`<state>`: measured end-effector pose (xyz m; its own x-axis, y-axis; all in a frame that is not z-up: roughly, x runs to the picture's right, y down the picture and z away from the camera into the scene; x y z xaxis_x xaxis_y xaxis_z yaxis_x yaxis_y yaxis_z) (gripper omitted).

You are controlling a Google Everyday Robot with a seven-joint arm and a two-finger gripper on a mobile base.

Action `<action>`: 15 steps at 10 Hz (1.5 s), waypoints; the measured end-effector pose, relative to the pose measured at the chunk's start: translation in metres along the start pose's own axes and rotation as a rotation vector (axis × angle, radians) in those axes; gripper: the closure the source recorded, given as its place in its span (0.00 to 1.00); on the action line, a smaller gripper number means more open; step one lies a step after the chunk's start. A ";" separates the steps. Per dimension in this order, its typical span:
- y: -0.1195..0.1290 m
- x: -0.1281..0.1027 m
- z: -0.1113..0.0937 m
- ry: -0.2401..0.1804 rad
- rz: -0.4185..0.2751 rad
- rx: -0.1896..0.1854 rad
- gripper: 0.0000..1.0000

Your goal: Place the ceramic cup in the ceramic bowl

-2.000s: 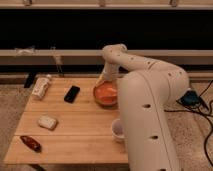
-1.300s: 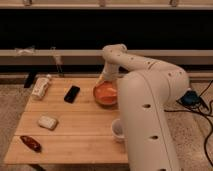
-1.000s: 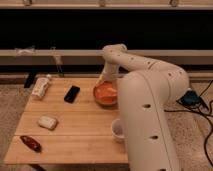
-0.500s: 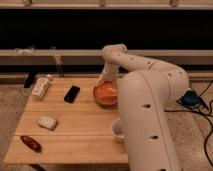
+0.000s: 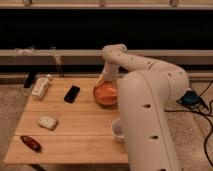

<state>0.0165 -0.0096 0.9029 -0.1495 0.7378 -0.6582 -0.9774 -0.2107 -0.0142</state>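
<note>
Gripper (image 5: 104,82) hangs at the far rim of the ceramic bowl (image 5: 106,93); whether it is open or closed cannot be told.
The ceramic cup (image 5: 118,130) stands apart on the desk (image 5: 75,125), near its front right edge.

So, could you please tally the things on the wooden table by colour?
White or pale: 3 (ceramic cup, block, lying bottle)
Black: 1 (phone-like slab)
Orange-red: 1 (ceramic bowl)
Reddish-brown: 1 (small item)
Total: 6
The end effector is at the ceramic bowl's far side.
</note>
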 end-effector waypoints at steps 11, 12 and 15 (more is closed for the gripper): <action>-0.077 0.139 -0.057 -0.083 -0.064 0.007 0.20; -0.082 0.159 -0.064 -0.096 -0.066 0.012 0.20; -0.091 0.206 -0.074 -0.109 -0.078 0.031 0.20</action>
<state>0.0855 0.1138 0.7127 -0.0870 0.8168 -0.5703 -0.9906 -0.1315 -0.0372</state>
